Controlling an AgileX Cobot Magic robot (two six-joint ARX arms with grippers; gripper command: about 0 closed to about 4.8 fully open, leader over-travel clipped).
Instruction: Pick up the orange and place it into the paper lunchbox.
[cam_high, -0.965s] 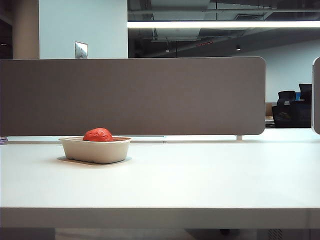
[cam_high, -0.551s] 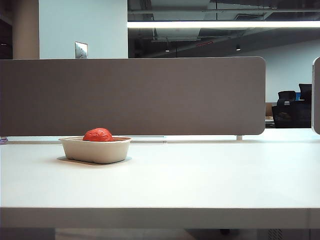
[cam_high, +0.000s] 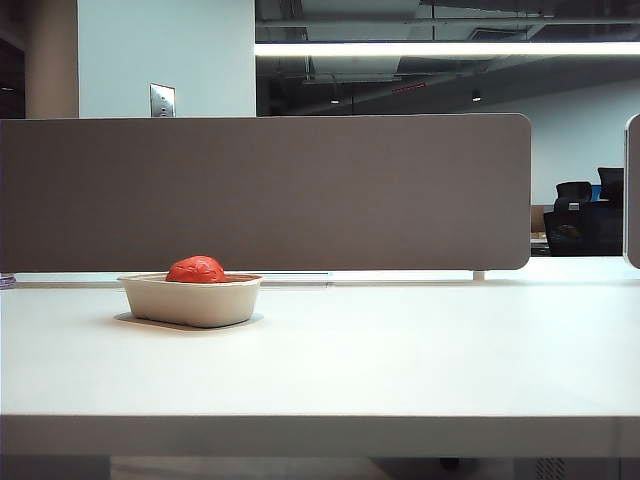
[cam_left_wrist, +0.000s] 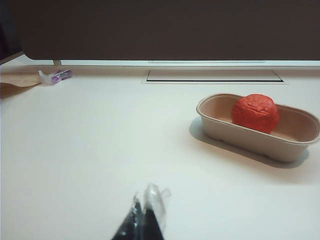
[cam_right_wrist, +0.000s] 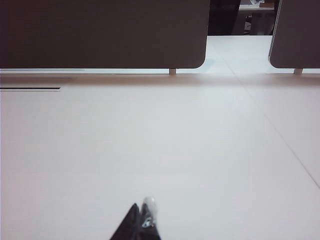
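The wrinkled red-orange fruit, the orange (cam_left_wrist: 255, 113), already sits inside the shallow beige moulded-pulp paper lunchbox (cam_left_wrist: 250, 139), near the white worktop's (cam_high: 400, 350) far left edge. The left gripper (cam_left_wrist: 145, 220), fingertips pressed together, is nearer; the right gripper (cam_right_wrist: 141, 220), likewise closed, faces bare worktop.

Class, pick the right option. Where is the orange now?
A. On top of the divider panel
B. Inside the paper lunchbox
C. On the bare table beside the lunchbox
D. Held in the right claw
B: the orange sits inside the paper lunchbox, and neither claw is near it.
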